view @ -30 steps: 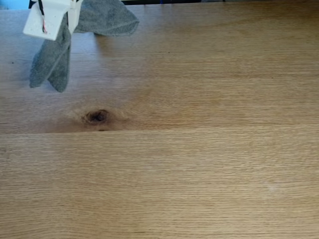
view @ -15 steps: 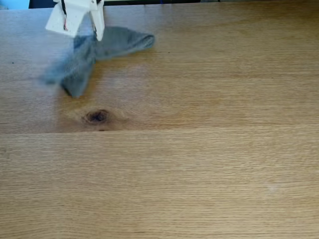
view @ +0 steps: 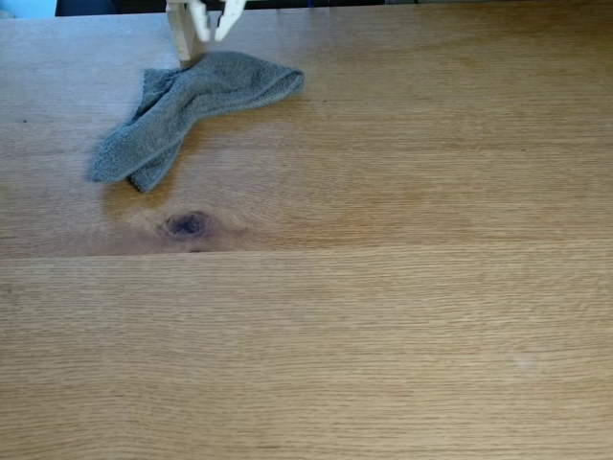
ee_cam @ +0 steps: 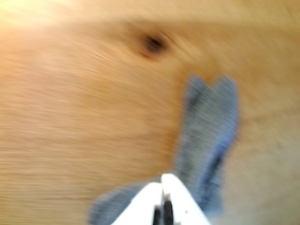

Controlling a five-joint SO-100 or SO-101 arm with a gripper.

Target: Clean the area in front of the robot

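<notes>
Cloth (view: 187,105) now lies flat on the bench (view: 383,316), dropped from the gripper (view: 204,34), which has pulled back to the far edge. Fingers look pressed together, empty. Next: re-grip the cloth near the knot (view: 187,224) and wipe forward.

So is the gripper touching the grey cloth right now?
Cannot tell. In the fixed view the gripper sits at the cloth's top edge, neither contact nor gap showing plainly; the wrist view is blurred.
</notes>
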